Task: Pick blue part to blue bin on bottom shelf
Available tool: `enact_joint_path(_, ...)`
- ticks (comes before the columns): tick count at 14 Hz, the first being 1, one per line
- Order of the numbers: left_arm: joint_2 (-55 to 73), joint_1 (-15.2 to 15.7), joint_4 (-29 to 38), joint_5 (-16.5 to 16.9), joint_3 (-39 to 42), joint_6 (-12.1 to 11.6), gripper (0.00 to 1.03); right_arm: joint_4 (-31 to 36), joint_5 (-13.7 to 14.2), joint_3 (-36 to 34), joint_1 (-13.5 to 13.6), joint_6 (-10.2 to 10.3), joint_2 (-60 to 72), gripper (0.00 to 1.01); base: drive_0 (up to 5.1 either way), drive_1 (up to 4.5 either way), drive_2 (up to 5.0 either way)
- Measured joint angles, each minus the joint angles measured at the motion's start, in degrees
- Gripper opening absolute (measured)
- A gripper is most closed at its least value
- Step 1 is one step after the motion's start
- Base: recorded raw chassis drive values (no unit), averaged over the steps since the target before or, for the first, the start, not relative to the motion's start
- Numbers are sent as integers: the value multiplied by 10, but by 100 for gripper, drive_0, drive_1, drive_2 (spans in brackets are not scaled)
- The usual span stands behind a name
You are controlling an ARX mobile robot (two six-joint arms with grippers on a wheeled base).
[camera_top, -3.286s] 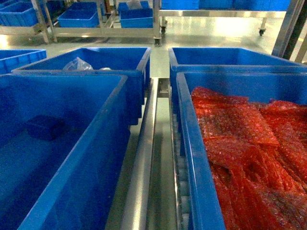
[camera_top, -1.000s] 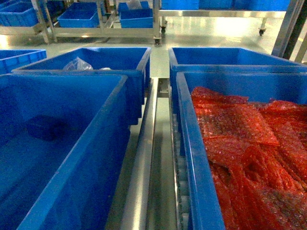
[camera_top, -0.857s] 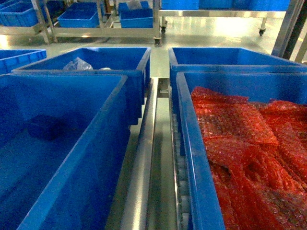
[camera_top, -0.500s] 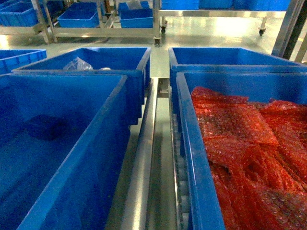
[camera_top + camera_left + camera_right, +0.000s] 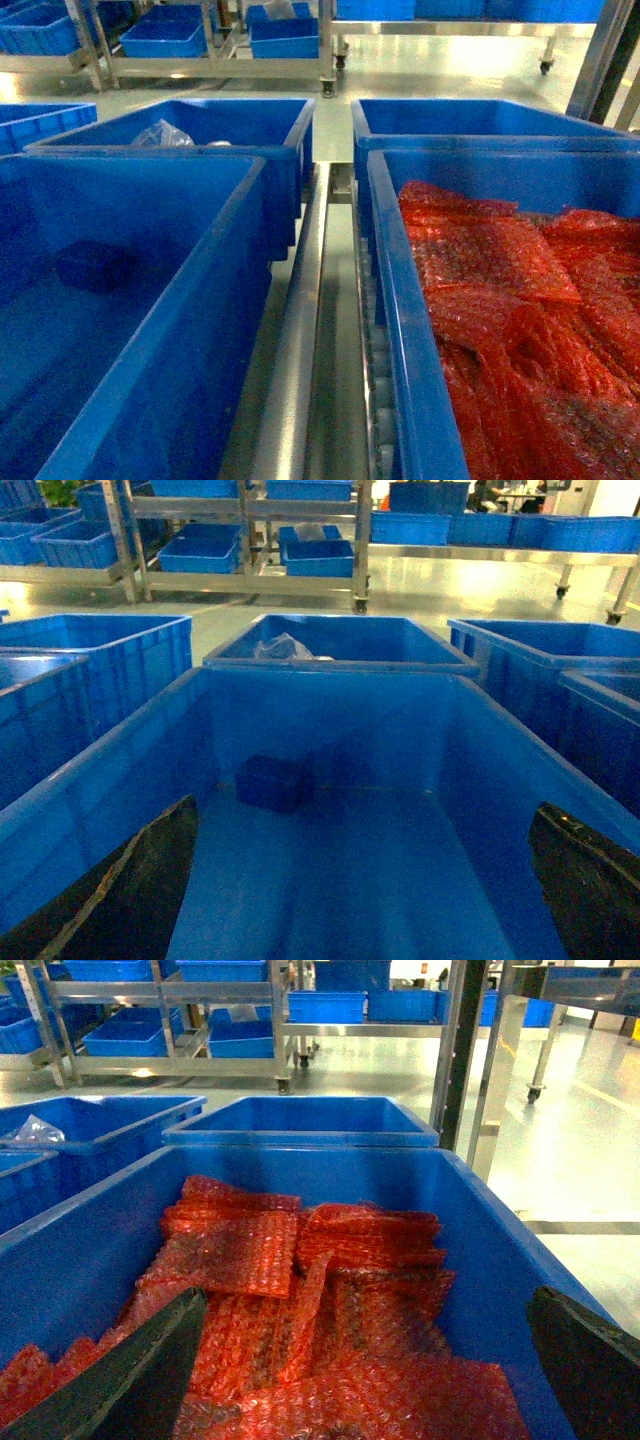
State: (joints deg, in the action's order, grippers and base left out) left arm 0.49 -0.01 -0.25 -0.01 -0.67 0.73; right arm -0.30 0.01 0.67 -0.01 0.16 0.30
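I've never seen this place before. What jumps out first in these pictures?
The red bubble wrap heaped in the near right crate grabs the eye, being the only warm colour among all the blue. Next is the blue bin on the near left, bare except for the blue part, a small dark block on its floor. Between them runs a shiny steel rail.

The floor [image 5: 450,70] is pale, smooth and glossy, with bright patches of reflected light. Across the room stand steel racks [image 5: 215,65] holding blue crates [image 5: 165,35]. A longer rack on wheels [image 5: 545,67] runs at the right side. A dark post [image 5: 455,1050] rises close at the right. The light is even and cool.
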Motion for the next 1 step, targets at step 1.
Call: enact_joint_path(1, 0, 0, 0, 0, 0, 0, 98, 0, 0, 0, 0, 0, 0, 98, 0, 0, 0)
